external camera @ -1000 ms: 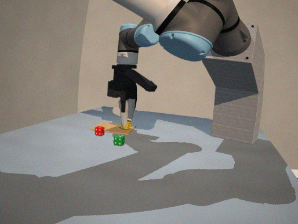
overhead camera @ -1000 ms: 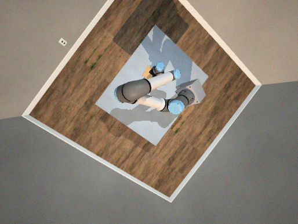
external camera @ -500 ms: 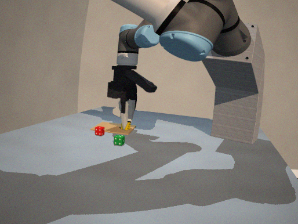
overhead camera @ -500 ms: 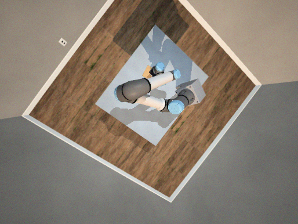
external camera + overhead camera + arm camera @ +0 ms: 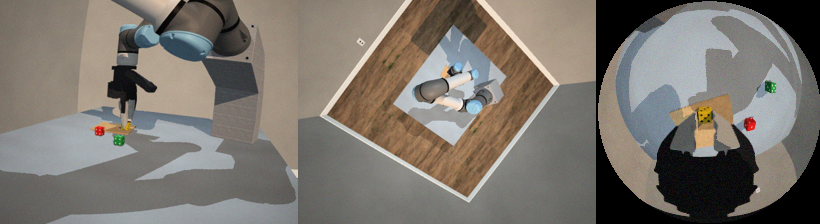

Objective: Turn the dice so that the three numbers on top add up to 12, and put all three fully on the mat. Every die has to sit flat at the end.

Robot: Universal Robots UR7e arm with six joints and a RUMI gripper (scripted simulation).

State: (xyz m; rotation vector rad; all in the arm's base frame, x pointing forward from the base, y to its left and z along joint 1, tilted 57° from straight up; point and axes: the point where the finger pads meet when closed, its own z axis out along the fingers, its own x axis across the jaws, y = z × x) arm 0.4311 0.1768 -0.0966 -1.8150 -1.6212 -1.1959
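Note:
A yellow die (image 5: 128,126) (image 5: 705,115) is between the fingertips of my gripper (image 5: 126,127) (image 5: 705,111), which is shut on it, low over the tan mat (image 5: 444,72) (image 5: 108,127) (image 5: 724,103). The die looks tilted in the exterior view; the fingers partly hide it. A red die (image 5: 100,130) (image 5: 750,124) sits on the table just off the mat's edge. A green die (image 5: 119,140) (image 5: 770,87) sits on the table farther from the mat. Their top numbers are too small to read surely. In the top view the arm hides the dice.
The blue-grey table (image 5: 440,127) (image 5: 72,151) (image 5: 656,65) carries the mat and the dice. The arm's grey pedestal (image 5: 496,90) (image 5: 236,116) stands at the table's side, well away from the mat. The arm's shadows fall across the table.

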